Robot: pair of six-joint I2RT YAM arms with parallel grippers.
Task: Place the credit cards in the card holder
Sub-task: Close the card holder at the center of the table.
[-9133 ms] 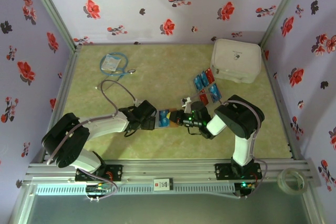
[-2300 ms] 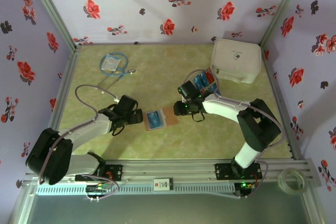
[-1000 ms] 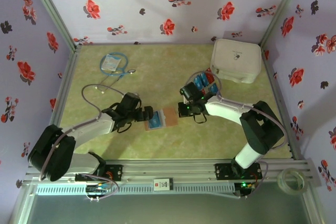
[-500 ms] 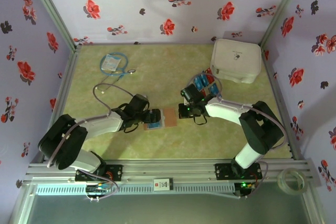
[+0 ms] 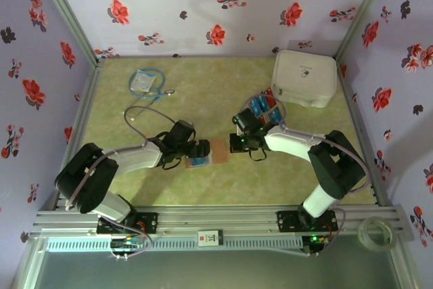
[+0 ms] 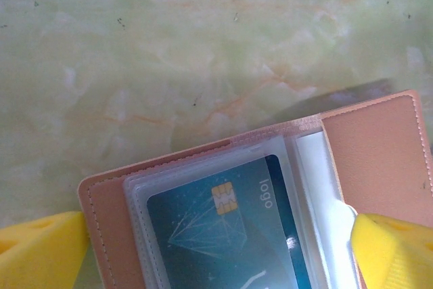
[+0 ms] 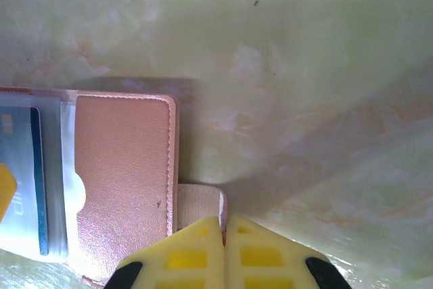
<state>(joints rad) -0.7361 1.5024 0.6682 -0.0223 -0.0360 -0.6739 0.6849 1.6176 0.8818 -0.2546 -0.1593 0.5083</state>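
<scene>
Straddling the card holder (image 6: 372,147), jaws wide apart, the left gripper (image 6: 216,252) is hovering as the closed right gripper (image 7: 224,248) is pinning its elastic tab (image 7: 199,201), sensibly flattening it.

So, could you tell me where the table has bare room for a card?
Free: the back middle, between the cable packet and the white case; also the near strip before the card holder. Crowded: around it, between left gripper and right gripper, and at the credit cards beside the case.
</scene>
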